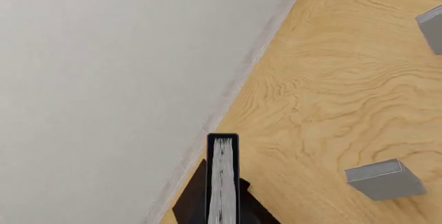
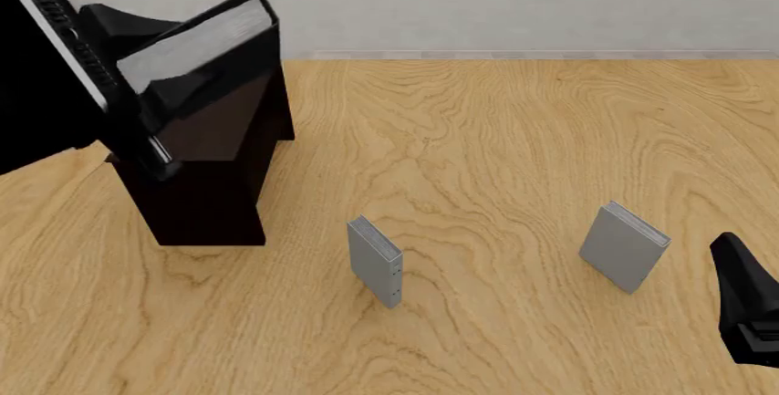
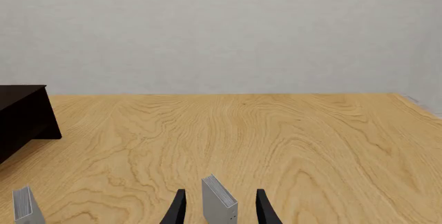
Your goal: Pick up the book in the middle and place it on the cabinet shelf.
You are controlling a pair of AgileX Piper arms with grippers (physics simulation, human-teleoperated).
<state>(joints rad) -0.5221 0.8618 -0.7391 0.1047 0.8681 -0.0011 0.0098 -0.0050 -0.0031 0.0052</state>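
Item one: the book (image 2: 201, 44), black hardcover with white page edges. We find it lifted clear of the table (image 2: 512, 140) and tilted, held over the cabinet shelf (image 2: 213, 176) at the table's far left. In the left wrist view its page edge (image 1: 222, 180) runs straight out between the dark fingers, so we log the left gripper (image 1: 221, 203) as pinching the book.

Item two: the cabinet shelf, dark and boxy, standing on the table. Its flat top is largely hidden by the book and arm in the front view; we cannot tell whether the book touches it.

Item three: two smaller grey books, both upright on the table. The nearer-centre one (image 2: 375, 261) and the right-hand one (image 2: 623, 246) stand well apart, with open tabletop between them.

Item four: the right gripper (image 3: 219, 208), low at the table's right side. Its fingers are spread, with a grey book (image 3: 219, 202) seen between them in its own view but, we judge, lying beyond them rather than held.

Progress, as we judge it: the pick is done and the carry is nearly done. Remaining: lower the book onto the cabinet's top, settle it, release, and withdraw the left arm.
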